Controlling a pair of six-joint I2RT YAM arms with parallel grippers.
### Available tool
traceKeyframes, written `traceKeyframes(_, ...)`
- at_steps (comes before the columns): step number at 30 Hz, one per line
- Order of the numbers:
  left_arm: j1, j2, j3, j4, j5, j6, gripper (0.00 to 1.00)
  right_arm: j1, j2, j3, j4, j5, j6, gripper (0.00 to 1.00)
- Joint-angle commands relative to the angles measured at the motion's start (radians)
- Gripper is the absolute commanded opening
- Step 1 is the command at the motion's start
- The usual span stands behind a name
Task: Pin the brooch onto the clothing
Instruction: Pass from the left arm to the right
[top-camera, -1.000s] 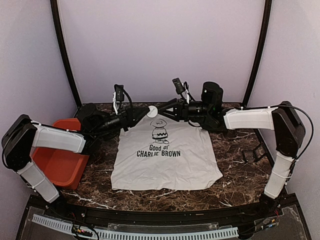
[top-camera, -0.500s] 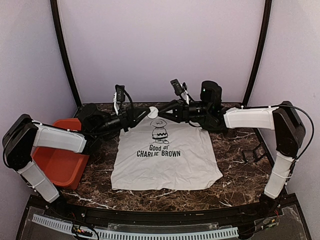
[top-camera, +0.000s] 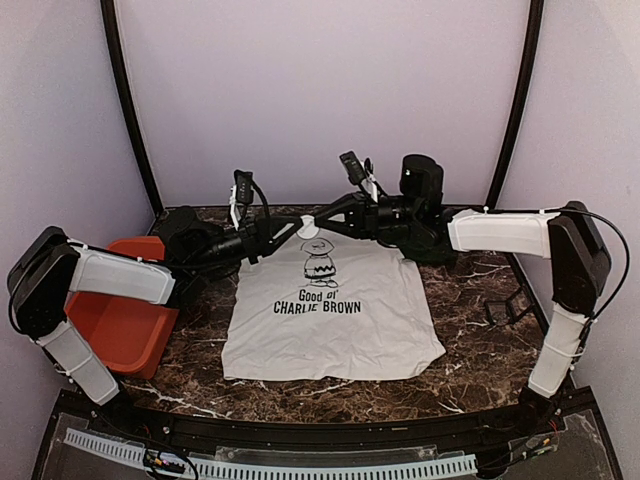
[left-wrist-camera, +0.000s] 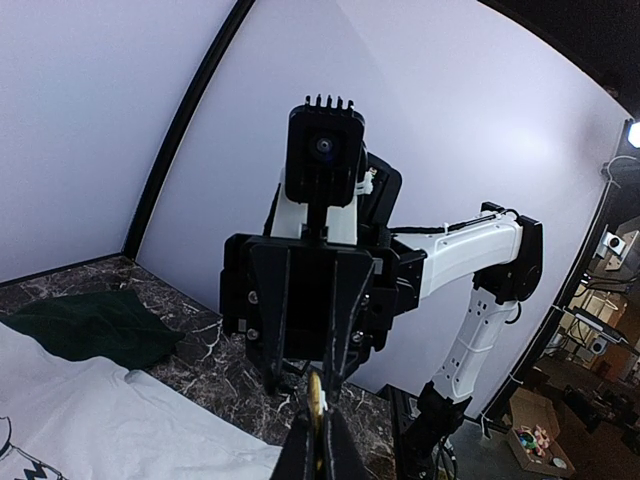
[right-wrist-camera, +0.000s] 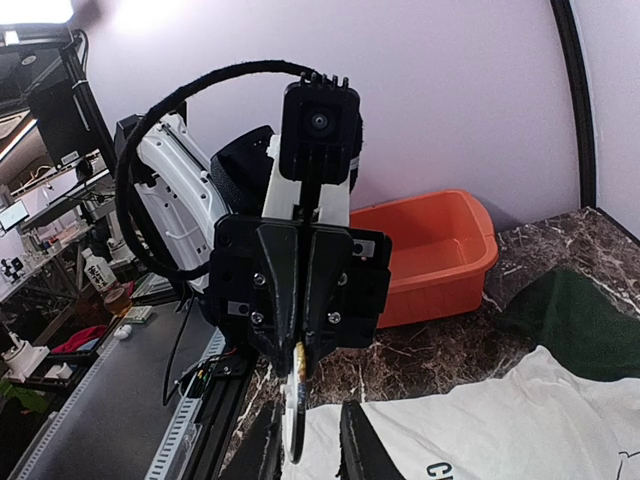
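The white T-shirt (top-camera: 330, 310) with dark green sleeves lies flat on the marble table, print facing up. Both grippers meet above its collar. My left gripper (top-camera: 293, 228) is shut on the edge of the round white brooch (top-camera: 307, 223) and holds it edge-on above the shirt. The left wrist view shows the brooch (left-wrist-camera: 318, 400) pinched between the left gripper's (left-wrist-camera: 318, 428) fingers. My right gripper (top-camera: 322, 220) faces it. In the right wrist view its jaws (right-wrist-camera: 315, 440) stand apart on both sides of the brooch (right-wrist-camera: 293, 420), which lies close to one finger.
An orange bin (top-camera: 115, 320) sits at the table's left, also seen in the right wrist view (right-wrist-camera: 430, 250). A small black object (top-camera: 505, 305) lies near the right arm. A green sleeve (left-wrist-camera: 85, 325) spreads on the marble behind the collar.
Both grippers and the brooch remain at about the same height above the collar. The right wrist has shifted a little left and up. The shirt has not moved.
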Motion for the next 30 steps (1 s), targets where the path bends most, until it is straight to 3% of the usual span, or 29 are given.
traceKeyframes(1, -0.004, -0.004, 0.012, 0.024, 0.007, -0.001, 0.01, 0.014, -0.004, 0.02, -0.019, -0.023, -0.019, 0.2)
traceKeyframes(10, -0.004, -0.008, 0.01, 0.03, 0.006, -0.001, 0.01, 0.02, 0.001, 0.022, -0.05, -0.026, -0.04, 0.18)
traceKeyframes(18, -0.004, -0.007, 0.009, 0.032, 0.009, -0.001, 0.01, 0.023, 0.011, 0.035, -0.069, -0.034, -0.046, 0.1)
traceKeyframes(23, -0.004, -0.004, 0.012, 0.036, 0.018, -0.002, 0.01, 0.024, 0.012, 0.044, -0.072, -0.036, -0.042, 0.0)
traceKeyframes(28, -0.004, -0.006, 0.01, 0.038, 0.016, -0.004, 0.01, 0.024, 0.012, 0.049, -0.087, -0.055, -0.048, 0.0)
traceKeyframes(30, -0.004, -0.011, 0.007, 0.032, 0.006, -0.001, 0.08, 0.024, 0.006, 0.043, -0.1, -0.046, -0.062, 0.0)
